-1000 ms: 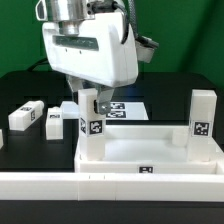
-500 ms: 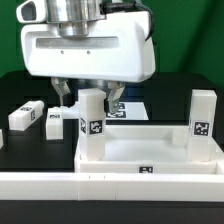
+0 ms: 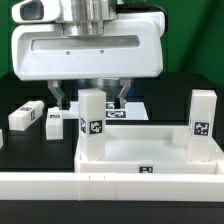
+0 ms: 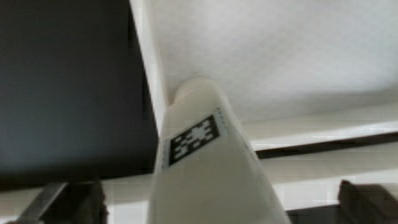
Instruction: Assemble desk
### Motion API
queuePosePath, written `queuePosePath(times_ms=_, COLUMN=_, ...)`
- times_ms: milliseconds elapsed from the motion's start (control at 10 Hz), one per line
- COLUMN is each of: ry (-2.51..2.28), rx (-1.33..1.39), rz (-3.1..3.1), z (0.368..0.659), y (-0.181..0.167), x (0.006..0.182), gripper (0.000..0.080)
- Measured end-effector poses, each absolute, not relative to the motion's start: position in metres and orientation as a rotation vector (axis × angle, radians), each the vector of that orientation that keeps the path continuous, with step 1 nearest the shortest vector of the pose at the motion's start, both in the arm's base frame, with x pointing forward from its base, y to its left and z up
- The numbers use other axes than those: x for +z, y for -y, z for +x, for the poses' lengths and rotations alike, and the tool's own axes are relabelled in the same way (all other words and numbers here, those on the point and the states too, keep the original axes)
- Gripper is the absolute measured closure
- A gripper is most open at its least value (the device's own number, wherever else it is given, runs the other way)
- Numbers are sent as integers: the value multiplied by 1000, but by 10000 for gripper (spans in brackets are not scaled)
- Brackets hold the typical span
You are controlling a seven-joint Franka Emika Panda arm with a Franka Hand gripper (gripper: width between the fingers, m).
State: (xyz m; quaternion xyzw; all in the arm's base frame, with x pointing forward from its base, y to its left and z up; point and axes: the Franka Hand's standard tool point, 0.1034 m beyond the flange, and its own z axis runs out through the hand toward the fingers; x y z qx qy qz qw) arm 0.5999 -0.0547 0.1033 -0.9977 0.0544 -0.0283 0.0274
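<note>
End effector point(image 3: 90, 100) spread wide astride upright leg point(image 3: 92, 128) — gripping nothing; fingers point(image 4: 68, 205) cropped in wrist view.

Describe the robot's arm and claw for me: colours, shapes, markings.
The claw has a wide, white, boxy body with rounded corners and a grey recessed strip across its face. Two short dark fingers project beneath it. The wrist above is a silvery metal cylinder. No lettering is legible.

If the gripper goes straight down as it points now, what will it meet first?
Likely the upright leg: it stands between the open fingers of the gripper, so the palm would reach its top first. Depth is unclear.
</note>
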Motion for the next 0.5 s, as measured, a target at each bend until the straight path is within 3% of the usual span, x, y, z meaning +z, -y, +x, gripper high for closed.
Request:
queuePosePath(times_ms=100, ry=107, rx=-111, rz=-3113, z=603, y=57, x=105, gripper=151)
queuePosePath(times_ms=500, ry=474, rx=-105, rz=-3106, z=603, y=59, x=105, gripper=151)
